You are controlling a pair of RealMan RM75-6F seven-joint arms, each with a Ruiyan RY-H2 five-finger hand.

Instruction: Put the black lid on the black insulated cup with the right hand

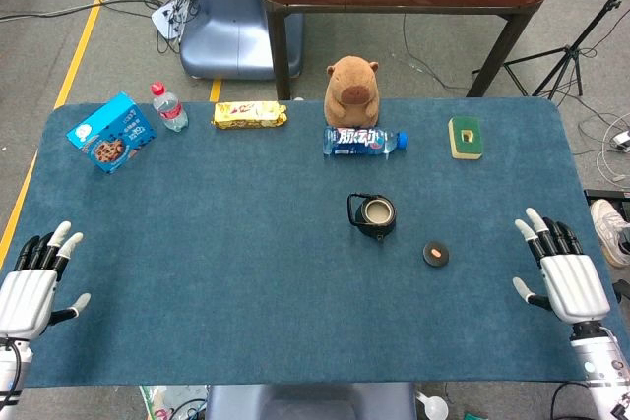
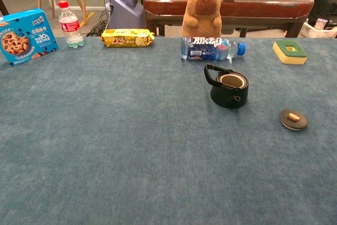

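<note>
On the blue felt table (image 1: 246, 272), I see the black insulated cup (image 1: 373, 215) mid-frame, the round black lid (image 1: 437, 254) just lower right; my right hand (image 1: 563, 277) and left hand (image 1: 34, 277) hover spread, empty, at the bottom corners.

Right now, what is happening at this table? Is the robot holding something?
Nothing is held yet. Both hands hover open near the front edge of the blue table, the left hand and the right hand, fingers spread. The black insulated cup stands open in the middle, and its black lid lies flat on the cloth apart from it, on the side of the right hand. So the lid is not yet on the cup. Snacks, bottles, a sponge and a plush toy sit along the far edge.
</note>
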